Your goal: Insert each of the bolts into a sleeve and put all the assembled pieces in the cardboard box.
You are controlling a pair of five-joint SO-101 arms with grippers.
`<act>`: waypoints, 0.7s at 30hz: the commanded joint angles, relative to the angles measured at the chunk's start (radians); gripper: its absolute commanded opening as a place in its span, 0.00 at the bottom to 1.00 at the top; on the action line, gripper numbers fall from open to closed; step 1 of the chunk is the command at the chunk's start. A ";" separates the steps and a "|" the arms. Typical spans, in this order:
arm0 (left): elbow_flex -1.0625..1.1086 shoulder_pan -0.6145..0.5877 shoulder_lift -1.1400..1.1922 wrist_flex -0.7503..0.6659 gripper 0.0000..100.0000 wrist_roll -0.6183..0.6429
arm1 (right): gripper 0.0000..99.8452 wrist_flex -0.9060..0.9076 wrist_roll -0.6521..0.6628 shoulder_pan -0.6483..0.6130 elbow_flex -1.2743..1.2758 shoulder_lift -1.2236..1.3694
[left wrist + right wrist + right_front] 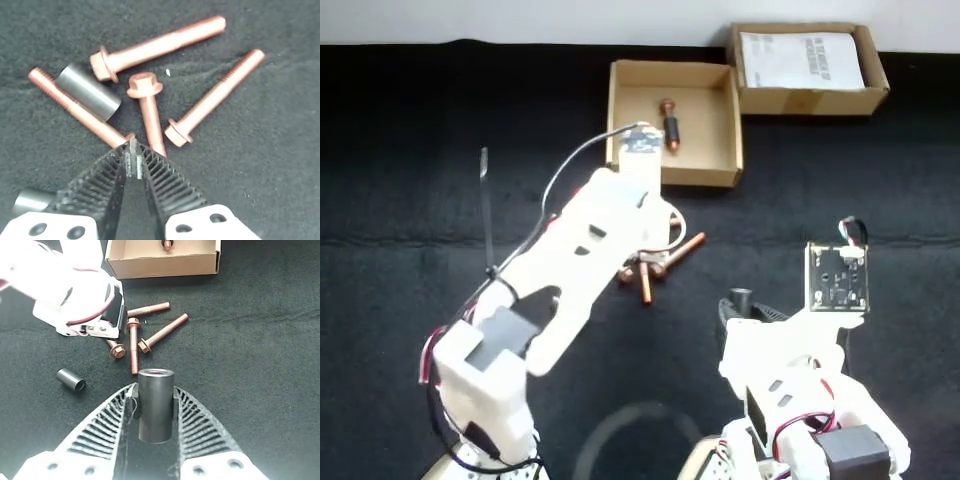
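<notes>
Holding a sleeve (155, 407) upright, mouth up, the right gripper (155, 389) clamps it at near right, probably awaiting insertion. The left gripper (133, 150), fingers pressed together, hangs over the loose bolts (150, 112), just nearer than the cardboard box (620, 110).

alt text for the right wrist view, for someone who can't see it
The right gripper holds a dark sleeve upright between its fingers. Beyond it, four copper bolts lie on black cloth by the white left arm, a loose sleeve beside them, an open cardboard box farther off.
</notes>
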 commanded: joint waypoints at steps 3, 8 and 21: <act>-0.162 0.016 0.101 0.087 0.10 0.055 | 0.01 0.004 0.009 0.010 -0.018 -0.007; -0.285 0.012 0.199 0.158 0.11 0.060 | 0.01 0.001 0.011 0.010 -0.018 -0.005; -0.489 -0.005 0.409 0.157 0.11 0.060 | 0.01 0.002 0.020 0.008 -0.018 -0.005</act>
